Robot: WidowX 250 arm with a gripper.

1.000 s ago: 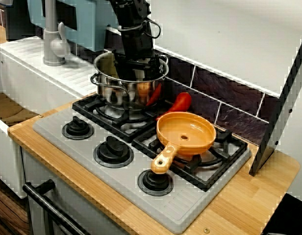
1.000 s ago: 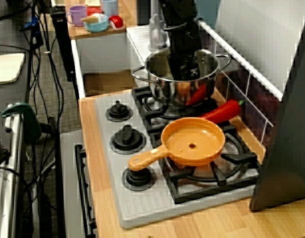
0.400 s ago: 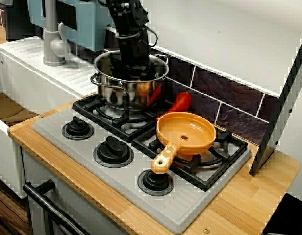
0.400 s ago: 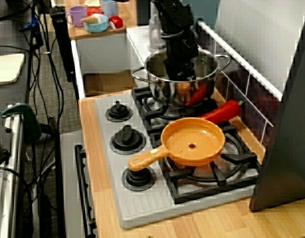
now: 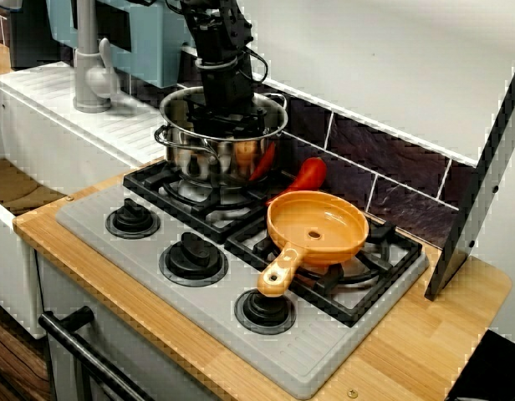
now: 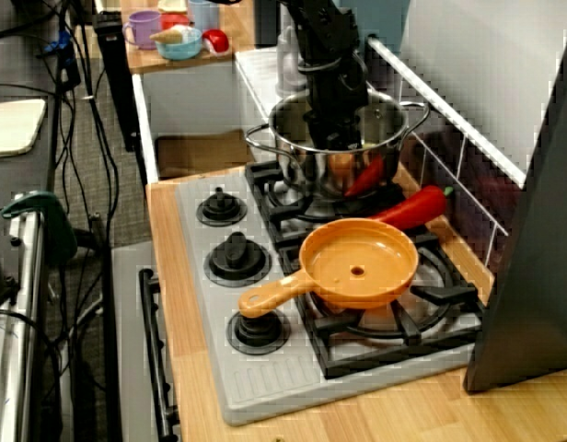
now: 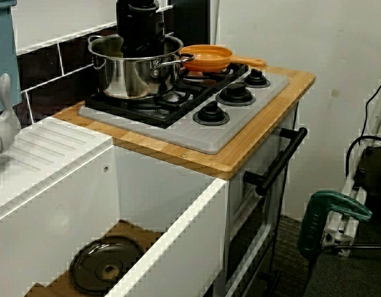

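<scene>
My black gripper [image 5: 230,124] reaches down into a steel pot [image 5: 217,157] on the back left burner. The pot's wall hides its fingertips in the front view, in the high side view [image 6: 331,138] and in the sink-side view [image 7: 140,44], so what it touches inside is not visible. A red pepper [image 5: 308,174] lies to the right of the pot [image 6: 331,175], against the dark tiles, and its red reflection shows on the steel. An orange pan [image 5: 318,225] sits empty on the right burner, handle pointing to the front knobs.
A grey tap [image 5: 90,73] stands left of the hob. The sink [image 7: 178,229] holds a dark pot lid [image 7: 107,272]. A black panel [image 5: 483,167] leans at the right end of the wooden counter. Cups and toys rest on a side table [image 6: 178,41].
The arm has swung a little to the left and tilted, with the gripper still inside the pot. Pan and pepper have not moved.
</scene>
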